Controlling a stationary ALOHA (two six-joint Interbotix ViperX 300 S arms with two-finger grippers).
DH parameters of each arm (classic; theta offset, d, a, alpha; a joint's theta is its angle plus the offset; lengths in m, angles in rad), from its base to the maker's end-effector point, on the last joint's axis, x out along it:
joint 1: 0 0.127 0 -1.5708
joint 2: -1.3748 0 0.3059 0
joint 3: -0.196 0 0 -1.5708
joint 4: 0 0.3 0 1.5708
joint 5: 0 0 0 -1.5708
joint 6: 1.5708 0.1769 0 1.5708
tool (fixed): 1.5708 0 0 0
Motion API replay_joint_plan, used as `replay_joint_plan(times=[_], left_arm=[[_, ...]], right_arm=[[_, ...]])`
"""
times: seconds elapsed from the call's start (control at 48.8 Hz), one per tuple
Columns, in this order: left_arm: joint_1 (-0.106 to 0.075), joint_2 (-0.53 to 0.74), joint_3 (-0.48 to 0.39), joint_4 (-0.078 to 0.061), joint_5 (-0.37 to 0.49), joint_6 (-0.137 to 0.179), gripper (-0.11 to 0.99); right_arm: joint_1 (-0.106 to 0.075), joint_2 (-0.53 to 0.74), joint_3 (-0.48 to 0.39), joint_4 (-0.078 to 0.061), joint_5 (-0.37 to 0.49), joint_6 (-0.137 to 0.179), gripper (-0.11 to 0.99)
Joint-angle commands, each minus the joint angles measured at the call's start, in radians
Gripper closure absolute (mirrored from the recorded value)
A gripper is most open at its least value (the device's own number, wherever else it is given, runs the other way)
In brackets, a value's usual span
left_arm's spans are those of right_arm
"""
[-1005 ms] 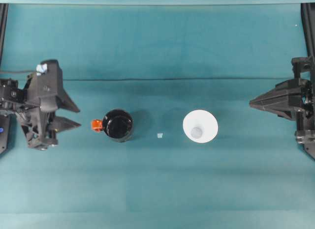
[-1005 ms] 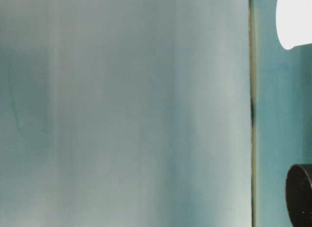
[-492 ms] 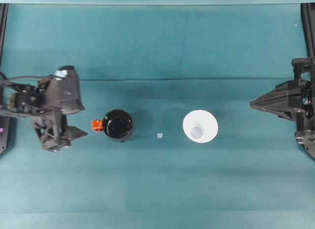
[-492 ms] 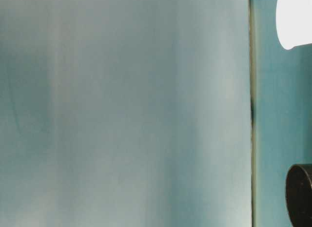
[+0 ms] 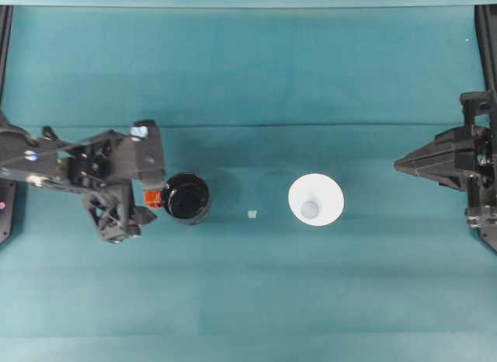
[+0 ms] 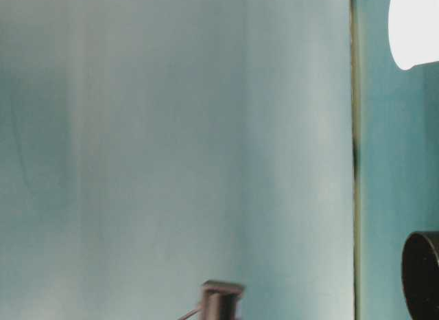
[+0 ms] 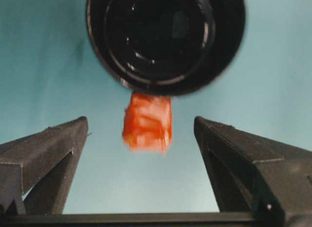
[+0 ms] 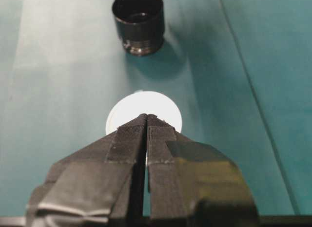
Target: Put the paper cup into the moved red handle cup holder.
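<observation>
left wrist view: spread fingers (image 7: 53,154) flank red handle cup holder (image 7: 165,42).

No legible text, label, brand, number or sign appears on the holder (image 5: 185,197), the cup (image 5: 316,200), the grippers or the table in any view.

Left tool (image 7: 141,139) low over the table with fingers spread wide, right tool (image 8: 146,117) pressed closed, arm held back
</observation>
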Motion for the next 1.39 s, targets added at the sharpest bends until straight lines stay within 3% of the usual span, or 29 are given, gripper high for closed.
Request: replay_joint_plan(times=[0.0,0.636,0.738,0.923,1.272,1.374], left_arm=[[0.002,0.023,-0.023,0.003,-0.014,0.003,-0.1],[0.002,0.034,-0.04,0.005,0.012,0.002,-0.06],[0.002,0.032,-0.04,0.005,0.018,0.002,0.08],[0.0,0.028,-0.04,0.005,0.014,0.003,0.6],[-0.002,0.021,-0.046,0.005,0.015,0.005,0.6],[-0.002,-0.006,-0.083,0.005,0.044,0.011,0.6]], right_arm=[[-0.003,0.005,-0.02,0.002,-0.005,0.006,0.98],[-0.002,0.003,-0.018,0.0,-0.005,0.005,0.98],[-0.002,0.003,-0.018,0.0,-0.005,0.005,0.98],[-0.002,0.003,-0.018,0.002,-0.005,0.005,0.98],[-0.002,0.0,-0.018,0.002,-0.005,0.005,0.98],[-0.003,0.0,-0.017,0.002,-0.005,0.005,0.98]])
